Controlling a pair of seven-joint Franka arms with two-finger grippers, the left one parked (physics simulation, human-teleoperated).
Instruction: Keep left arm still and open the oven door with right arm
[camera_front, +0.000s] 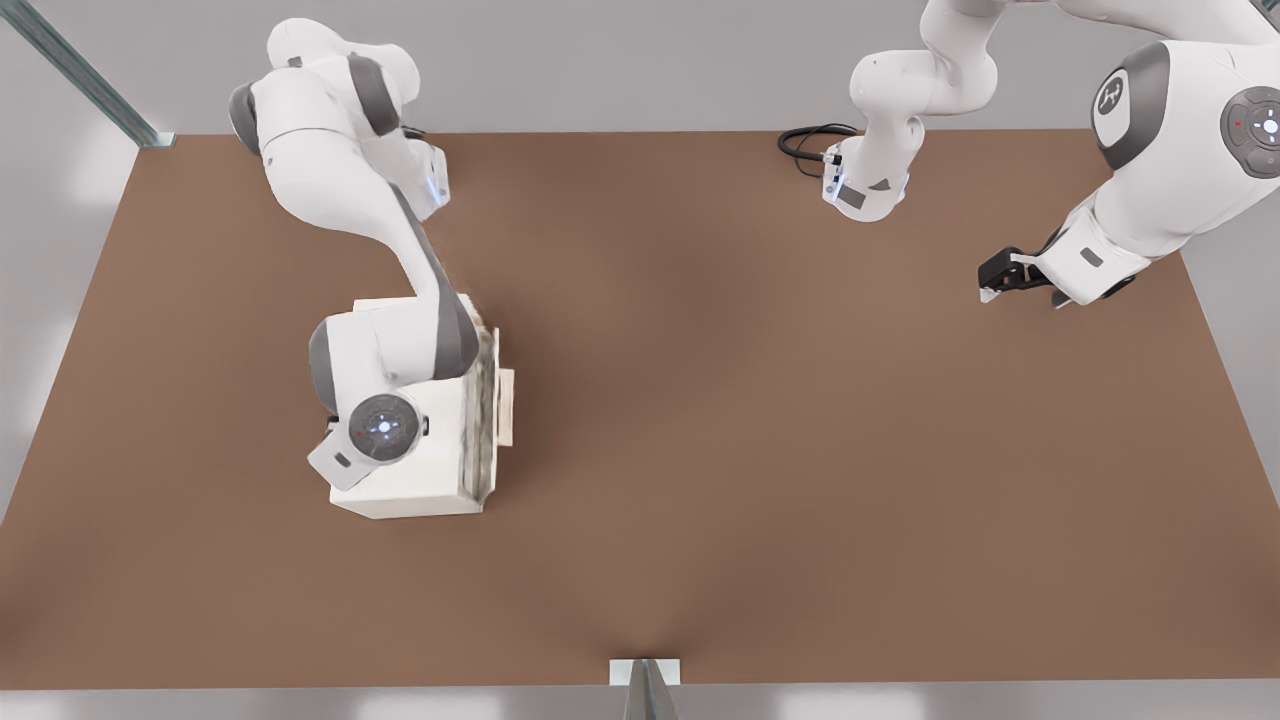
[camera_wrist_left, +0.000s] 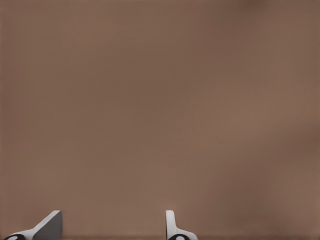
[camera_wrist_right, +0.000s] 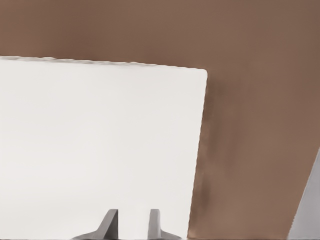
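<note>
Hovering over the oven (camera_front: 410, 480), the right arm (camera_front: 350, 170) reaches down from the table's far edge, its wrist above the cream top (camera_wrist_right: 100, 145). The gripper (camera_wrist_right: 130, 222) points at that top, fingers (camera_wrist_right: 109, 222) a narrow gap apart, holding nothing. The oven sits on the table (camera_front: 750, 420) toward the front view's left. The door (camera_front: 483, 410) faces the front view's right, apparently closed, with the handle (camera_front: 505, 405) just outside it.

Step, as I judge it: approach, no contact yet. Next move likely calls for shifting past the door-side edge, dropping to handle level, and closing round the bar before pulling.
</note>
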